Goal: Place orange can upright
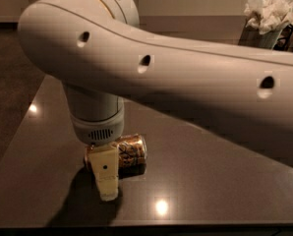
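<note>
Gripper [108, 183] low at front-left, vertical.

Smooth off-white arm [186, 82], three dark round holes [145, 60], vented wrist [98, 127], with a cream claw [107, 181] just beneath it.
</note>
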Action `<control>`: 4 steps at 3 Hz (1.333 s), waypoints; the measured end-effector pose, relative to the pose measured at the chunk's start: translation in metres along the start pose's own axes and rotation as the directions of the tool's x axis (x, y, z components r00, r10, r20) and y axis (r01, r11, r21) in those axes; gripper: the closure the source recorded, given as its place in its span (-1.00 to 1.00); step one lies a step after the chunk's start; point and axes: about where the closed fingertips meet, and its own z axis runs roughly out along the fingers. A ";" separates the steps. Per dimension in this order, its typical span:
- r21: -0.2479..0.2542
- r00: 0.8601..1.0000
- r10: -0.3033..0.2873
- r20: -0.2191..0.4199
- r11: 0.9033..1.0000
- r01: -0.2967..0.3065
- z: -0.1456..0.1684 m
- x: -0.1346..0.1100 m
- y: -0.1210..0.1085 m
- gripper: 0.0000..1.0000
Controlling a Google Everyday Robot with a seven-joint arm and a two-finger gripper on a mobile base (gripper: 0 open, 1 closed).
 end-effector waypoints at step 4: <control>-0.054 0.988 0.125 0.087 0.991 -0.121 -0.001 0.020 -0.018 0.28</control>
